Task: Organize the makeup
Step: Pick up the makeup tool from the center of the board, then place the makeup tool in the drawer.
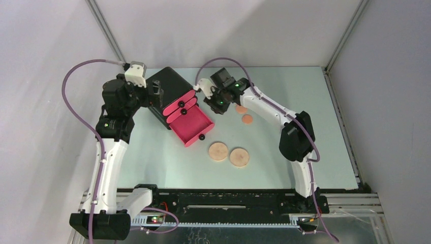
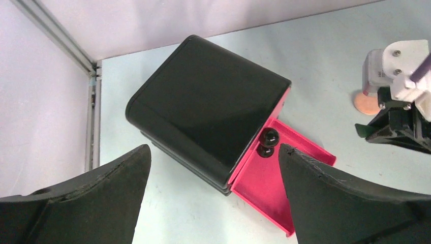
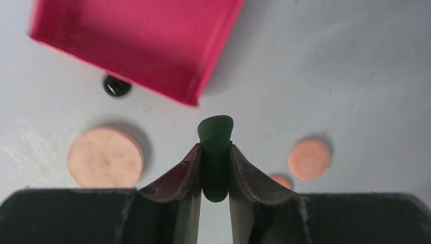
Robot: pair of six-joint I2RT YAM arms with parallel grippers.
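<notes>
Right jaws: clamped on dark-green round (image 3: 215, 133), gripped edge-on. Top edge poking out past the tips, lower part sunk between the fingers, so full shape not readable. Hidden under the wrist in the top view. Height above the surface (image 3: 356, 76): well clear of it.

Ahead-left of the right jaws: open pink drawer (image 3: 137, 46), near corner just short of the round, rest cut off by the frame top. Black knob (image 3: 116, 85) peeking out below its front edge.

Left of the right jaws: tan disc (image 3: 105, 156) flat on the surface. Second tan disc (image 1: 239, 157) just beside it, seen from the top view only.

Right of the right jaws: peach round (image 3: 309, 159). Second peach round (image 3: 281, 179) mostly hidden behind the right-hand finger.

Left jaws: wide apart, nothing between, hanging over the black box (image 2: 203, 101). In that wrist view, far end of the open drawer masked by one finger, one peach round half under the other arm's wrist.
</notes>
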